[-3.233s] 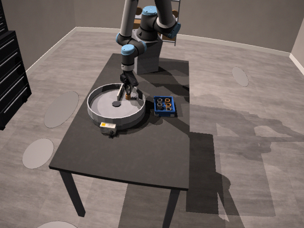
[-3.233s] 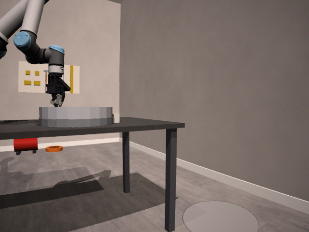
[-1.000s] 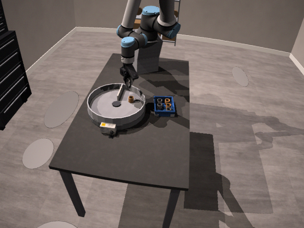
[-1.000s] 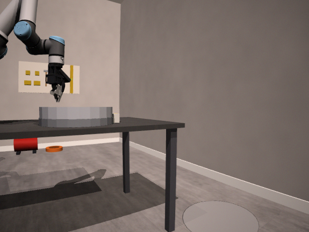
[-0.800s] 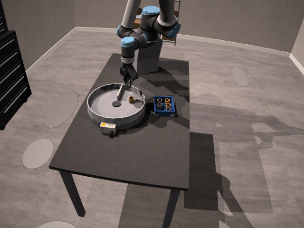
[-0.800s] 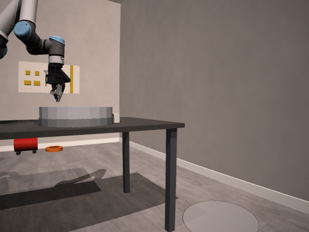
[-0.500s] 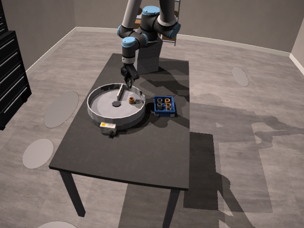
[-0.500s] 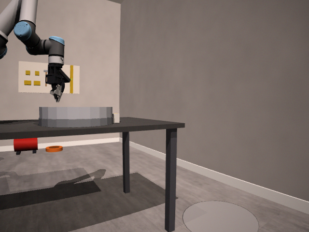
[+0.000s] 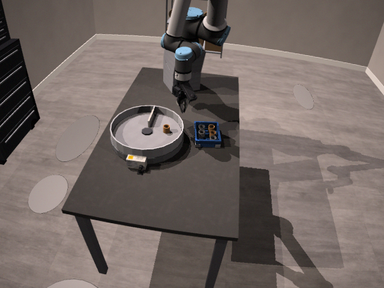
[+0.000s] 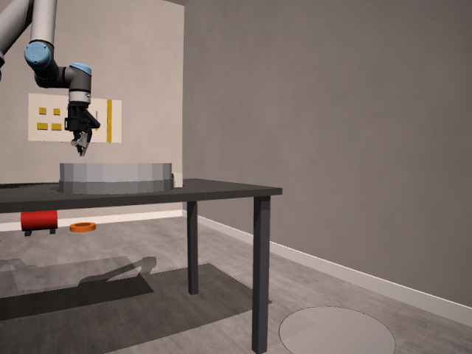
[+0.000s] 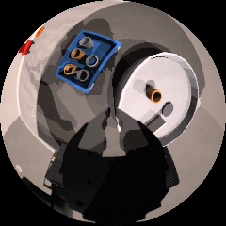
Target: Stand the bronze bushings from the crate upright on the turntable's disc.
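Turntable wall (image 10: 114, 177) hides the disc and crate in the exterior view. Gripper (image 9: 183, 107) hangs above the rim's far right edge, fingers nearly together and holding nothing. One bronze bushing (image 9: 166, 128) stands upright on the disc (image 9: 133, 134), well below and apart from the fingertips; others sit in the blue crate (image 9: 207, 134).

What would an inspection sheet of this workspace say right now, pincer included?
Surface: dark table carrying the turntable and the crate.
Job's things: one bronze bushing upright on the turntable disc, beside the hub; blue crate holds two bronze and three steel bushings.
Clutter: small box with a yellow label by the turntable rim.
Pincer: shut, holding nothing, raised above the rim's far side.
Cables: nothing seen.
Surroundings: black drawer cabinet; red cylinder and orange ring on the floor.
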Robot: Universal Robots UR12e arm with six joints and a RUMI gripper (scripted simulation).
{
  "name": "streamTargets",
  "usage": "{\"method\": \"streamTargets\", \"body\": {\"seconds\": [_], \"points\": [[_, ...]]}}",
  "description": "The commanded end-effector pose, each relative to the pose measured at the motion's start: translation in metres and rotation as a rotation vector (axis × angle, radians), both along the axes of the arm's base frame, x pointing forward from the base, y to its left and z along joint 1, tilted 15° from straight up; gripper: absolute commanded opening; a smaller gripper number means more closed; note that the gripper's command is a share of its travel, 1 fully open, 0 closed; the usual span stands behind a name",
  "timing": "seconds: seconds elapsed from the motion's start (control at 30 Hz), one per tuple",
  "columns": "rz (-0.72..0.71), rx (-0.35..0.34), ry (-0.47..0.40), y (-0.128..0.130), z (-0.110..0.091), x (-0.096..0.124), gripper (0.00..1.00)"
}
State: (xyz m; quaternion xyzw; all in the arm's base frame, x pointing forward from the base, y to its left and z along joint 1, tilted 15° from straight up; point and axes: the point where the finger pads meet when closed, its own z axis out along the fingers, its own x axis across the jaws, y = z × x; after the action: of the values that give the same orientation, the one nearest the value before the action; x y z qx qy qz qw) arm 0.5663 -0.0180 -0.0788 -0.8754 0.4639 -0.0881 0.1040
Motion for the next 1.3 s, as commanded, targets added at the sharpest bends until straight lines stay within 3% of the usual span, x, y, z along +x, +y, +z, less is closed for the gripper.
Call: {"method": "streamTargets", "body": {"seconds": [0.0,0.07,0.23,0.4,1.27], "points": [[-0.006,-0.007,0.002,0.08,0.011,0.01,0.05],[-0.006,-0.007,0.002,0.08,0.011,0.01,0.05],[-0.006,-0.007,0.002,0.131,0.016,0.014,0.05],[-0.006,-0.007,0.001,0.155,0.019,0.016,0.05],[-0.006,-0.007,0.001,0.158,0.02,0.016,0.05]]}}
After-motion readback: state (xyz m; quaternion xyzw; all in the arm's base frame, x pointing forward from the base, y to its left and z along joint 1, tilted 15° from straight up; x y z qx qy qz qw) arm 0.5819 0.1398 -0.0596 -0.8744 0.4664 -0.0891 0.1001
